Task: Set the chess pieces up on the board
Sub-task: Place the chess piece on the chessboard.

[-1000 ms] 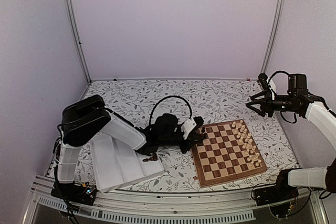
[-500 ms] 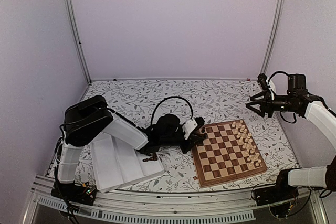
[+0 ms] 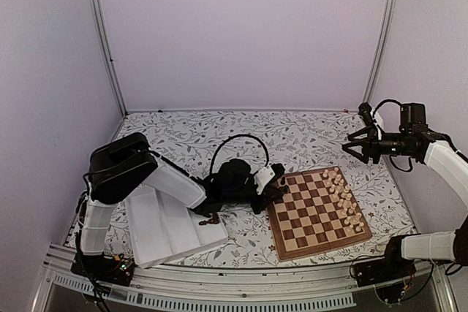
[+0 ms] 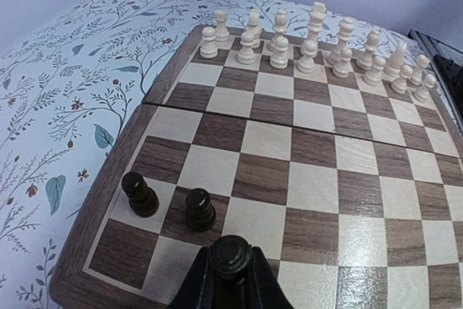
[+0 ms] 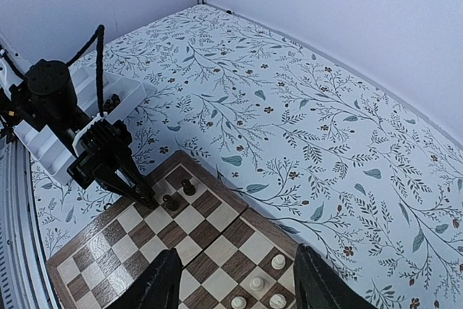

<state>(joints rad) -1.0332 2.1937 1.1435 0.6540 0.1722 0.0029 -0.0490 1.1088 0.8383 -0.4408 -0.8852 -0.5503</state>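
The chessboard point(image 3: 318, 211) lies on the table right of centre; it also shows in the left wrist view point(image 4: 311, 157) and the right wrist view point(image 5: 195, 240). Several cream pieces point(image 4: 311, 41) stand in two rows along its right side point(image 3: 342, 199). Two dark pawns point(image 4: 139, 195) point(image 4: 200, 210) stand near the board's left corner. My left gripper point(image 4: 231, 269) is shut on a third dark piece point(image 4: 231, 257), low over the board's left edge beside those two point(image 3: 276, 184). My right gripper point(image 3: 352, 146) is open and empty, held high beyond the board's far right point(image 5: 235, 280).
A white ridged tray point(image 3: 164, 228) lies at the front left, with a few dark pieces point(image 3: 208, 219) at its right edge; it also shows in the right wrist view point(image 5: 108, 103). The tablecloth is floral. Metal posts stand at the back corners.
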